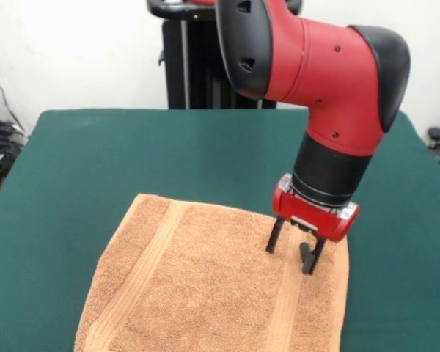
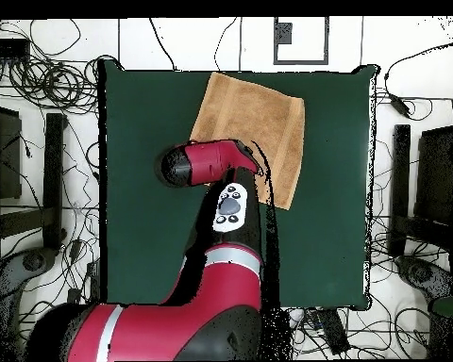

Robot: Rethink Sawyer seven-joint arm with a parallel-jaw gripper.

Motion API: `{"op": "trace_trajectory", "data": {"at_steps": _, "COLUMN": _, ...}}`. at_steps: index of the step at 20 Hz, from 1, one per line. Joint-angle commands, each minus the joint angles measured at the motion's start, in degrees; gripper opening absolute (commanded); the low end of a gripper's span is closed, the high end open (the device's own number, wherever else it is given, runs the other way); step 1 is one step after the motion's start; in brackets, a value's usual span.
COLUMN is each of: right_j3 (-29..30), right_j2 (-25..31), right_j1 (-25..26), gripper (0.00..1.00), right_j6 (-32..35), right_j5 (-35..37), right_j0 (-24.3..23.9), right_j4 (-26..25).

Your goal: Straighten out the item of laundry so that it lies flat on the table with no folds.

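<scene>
End effector [image 1: 294,253] open wide, empty, tips hovering at towel [image 1: 205,293] far corner, probably lining up a pull; towel looks near-flat on tabletop [image 1: 73,161].

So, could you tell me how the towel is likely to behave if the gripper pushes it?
The towel looks like soft terry, so it would probably bunch rather than slide stiffly. The felt-like table likely adds drag. The gripper has open fingers above it.

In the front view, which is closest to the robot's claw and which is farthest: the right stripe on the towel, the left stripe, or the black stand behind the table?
From the gripper:
1. Right stripe, directly under it.
2. Left stripe, across the towel.
3. Black stand, beyond the table's far edge.
</scene>
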Motion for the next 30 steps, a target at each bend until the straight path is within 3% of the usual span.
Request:
{"op": "trace_trajectory", "data": {"at_steps": 1, "right_j3": 8.7, "right_j2": 4.2, "right_j1": 1.1, "gripper": 1.00, "right_j6": 7.6, "right_j5": 1.1, "right_j0": 1.1, "right_j4": 3.1}}
{"op": "trace_trajectory", "data": {"at_steps": 8, "right_j3": 15.4, "right_j2": 7.3, "right_j1": -1.5, "gripper": 1.00, "right_j6": 6.8, "right_j5": -2.2, "right_j0": -0.9, "right_j4": 4.9}}
{"op": "trace_trajectory", "data": {"at_steps": 12, "right_j3": 10.7, "right_j2": 3.9, "right_j1": 2.3, "gripper": 1.00, "right_j6": 8.2, "right_j5": -3.3, "right_j0": 1.2, "right_j4": 3.7}}
{"op": "trace_trajectory", "data": {"at_steps": 24, "right_j3": 2.1, "right_j2": 3.2, "right_j1": 9.8, "gripper": 1.00, "right_j6": 8.4, "right_j5": -8.6, "right_j0": 2.5, "right_j4": 3.5}}
{"op": "trace_trajectory", "data": {"at_steps": 30, "right_j3": 5.3, "right_j2": 7.1, "right_j1": 6.8, "gripper": 1.00, "right_j6": 5.6, "right_j5": -7.9, "right_j0": 0.7, "right_j4": 4.2}}
